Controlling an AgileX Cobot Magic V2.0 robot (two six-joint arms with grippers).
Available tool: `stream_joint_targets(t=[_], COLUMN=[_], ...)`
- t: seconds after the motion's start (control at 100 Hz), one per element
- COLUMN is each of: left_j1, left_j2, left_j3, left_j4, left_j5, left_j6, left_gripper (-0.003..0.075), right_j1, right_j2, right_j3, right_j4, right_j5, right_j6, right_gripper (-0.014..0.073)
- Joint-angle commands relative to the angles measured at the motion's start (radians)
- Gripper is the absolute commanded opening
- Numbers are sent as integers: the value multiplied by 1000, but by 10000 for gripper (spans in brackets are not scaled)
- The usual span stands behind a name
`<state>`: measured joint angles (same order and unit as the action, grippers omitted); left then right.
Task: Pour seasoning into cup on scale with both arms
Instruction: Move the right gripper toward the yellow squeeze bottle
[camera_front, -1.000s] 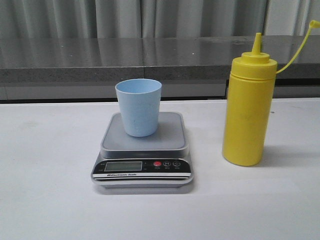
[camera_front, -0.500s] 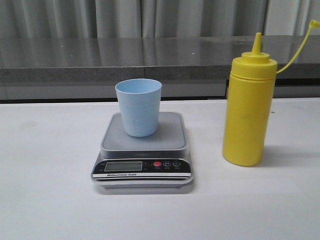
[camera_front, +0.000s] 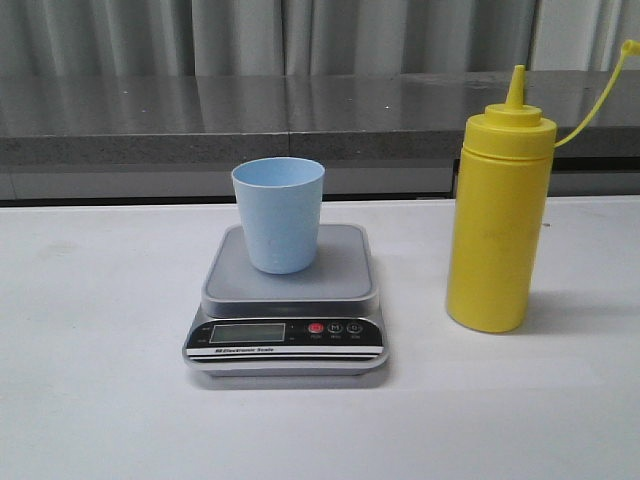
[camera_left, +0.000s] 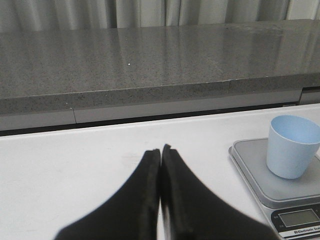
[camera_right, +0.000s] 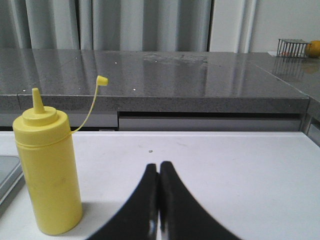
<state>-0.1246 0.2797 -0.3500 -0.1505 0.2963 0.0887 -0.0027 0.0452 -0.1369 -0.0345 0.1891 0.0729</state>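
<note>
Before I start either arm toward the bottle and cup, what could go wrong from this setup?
1. The seasoning bottle is tall and narrow; a sideways nudge could tip it.
2. Its cap hangs off the nozzle on a strap, so a tipped bottle would likely spill, and the strap could snag a finger.
3. The cup stands loose on the scale; both end effectors, left and right, are shut and must open first.

A small light blue cup (camera_front: 278, 214) stands upright and open-mouthed on the grey platform of a flat digital scale (camera_front: 287, 300), whose black-and-silver panel with LCD and red button faces near. To the right, apart from the scale, the tall yellow seasoning bottle (camera_front: 498, 222) stands upright, nozzle uncapped, its tethered cap hanging off to the right.
</note>
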Motion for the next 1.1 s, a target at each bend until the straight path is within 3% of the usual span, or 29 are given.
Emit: stream_joint_targets(t=[0.0,0.19,0.34,0.46,0.68,0.95,1.09], left_j1=[5,5,5,5,5,5,5], left_j2=[6,6,6,6,6,6,6], left_j3=[-29,-29,-29,-29,-29,-29,-29], left_j4=[-3,-3,-3,-3,-3,-3,-3], left_j5=[-82,-82,-82,-82,-82,-82,-82], left_j6=[0,0,0,0,0,0,0], left_gripper=[-18,-18,-18,-18,-18,-18,-18], right_j1=[-6,-6,-6,-2,3,67,68], right_j2=[97,344,527,646,790,872,875], right_j3=[-142,-367,-474,-501,-501,-489,-409], right_j4=[-10,0,34,103,104,101,101], right_j5=[39,210,213,168,52,-19,-163], right_j6=[-5,-5,-5,-5,-18,-79,-73], right_gripper=[-67,-67,-67,-67,-67,-67,-67])
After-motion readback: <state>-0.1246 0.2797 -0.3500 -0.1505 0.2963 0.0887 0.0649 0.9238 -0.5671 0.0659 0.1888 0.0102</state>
